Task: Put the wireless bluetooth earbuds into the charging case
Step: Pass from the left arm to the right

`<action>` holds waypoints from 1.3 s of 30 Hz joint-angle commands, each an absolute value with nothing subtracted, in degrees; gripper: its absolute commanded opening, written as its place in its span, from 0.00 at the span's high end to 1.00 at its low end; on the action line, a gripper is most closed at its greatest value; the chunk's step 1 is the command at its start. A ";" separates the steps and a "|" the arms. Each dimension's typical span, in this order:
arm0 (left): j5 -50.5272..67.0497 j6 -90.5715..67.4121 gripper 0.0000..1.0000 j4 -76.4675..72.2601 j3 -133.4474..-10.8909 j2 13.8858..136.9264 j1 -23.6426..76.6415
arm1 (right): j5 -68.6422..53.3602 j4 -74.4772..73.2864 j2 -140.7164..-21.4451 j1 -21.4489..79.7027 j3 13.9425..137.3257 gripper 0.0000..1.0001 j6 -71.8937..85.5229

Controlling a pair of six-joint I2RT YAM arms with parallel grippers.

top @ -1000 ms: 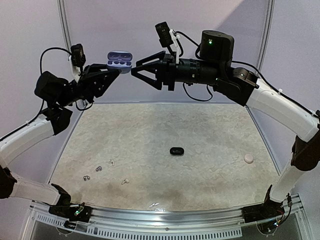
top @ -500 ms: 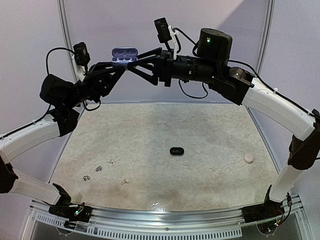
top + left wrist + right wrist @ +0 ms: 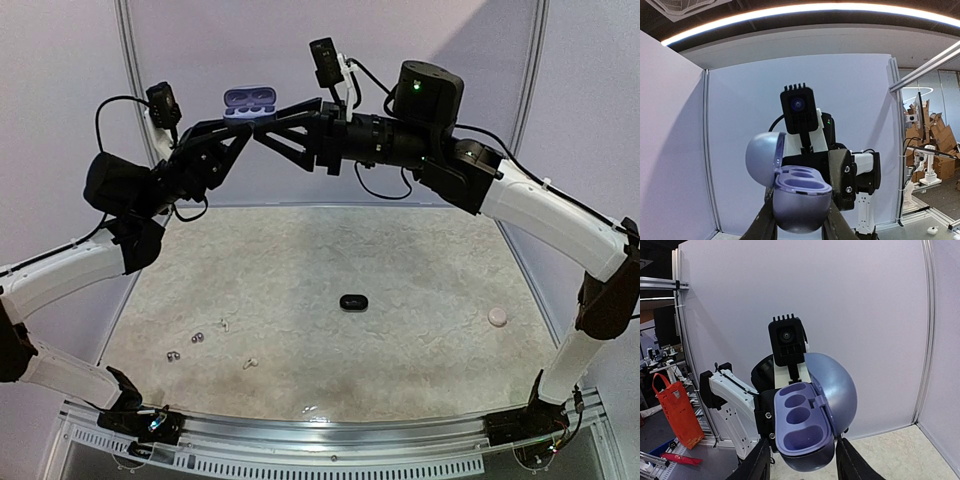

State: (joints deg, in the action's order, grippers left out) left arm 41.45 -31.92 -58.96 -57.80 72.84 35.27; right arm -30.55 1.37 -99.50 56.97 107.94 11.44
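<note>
evidently the left gripper [image 3: 799,225] is clamping the open lavender charging case [image 3: 250,100] by its base, fingers partly closed on it. it is holding it high over the table [image 3: 400,250], probably for a handover or a steadier two-handed grip. the right gripper [image 3: 802,462] is flanking the case with fingers half spread; i cannot tell whether they are pinching it. the earbuds [image 3: 198,337] are lying on the table's near-left part, well apart from the empty wells.
</note>
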 commanded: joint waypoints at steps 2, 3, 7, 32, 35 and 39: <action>41.04 -31.40 1.00 -60.55 -58.97 73.76 36.65 | -30.47 3.15 -99.58 56.71 107.23 0.55 12.50; 40.90 -31.55 1.00 -60.25 -58.93 73.74 36.65 | -30.50 3.24 -99.42 56.69 107.18 0.57 12.56; 40.45 -31.87 1.00 -59.95 -58.71 73.74 36.65 | -30.39 2.92 -98.84 56.53 106.96 0.65 11.92; 35.66 -31.66 0.68 -53.47 -56.10 73.22 36.49 | -32.17 5.34 -97.68 56.58 104.61 1.00 11.19; 35.56 -31.37 0.55 -53.50 -55.75 73.12 36.43 | -30.96 5.65 -96.76 56.59 103.63 1.00 10.37; 36.13 -31.32 0.54 -53.25 -55.53 72.89 36.17 | -29.50 5.80 -95.68 56.52 102.59 1.00 9.42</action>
State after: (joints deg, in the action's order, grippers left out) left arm 37.34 -32.32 -56.07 -56.58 73.08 36.12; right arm -30.46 4.43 -98.43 56.12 103.77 10.96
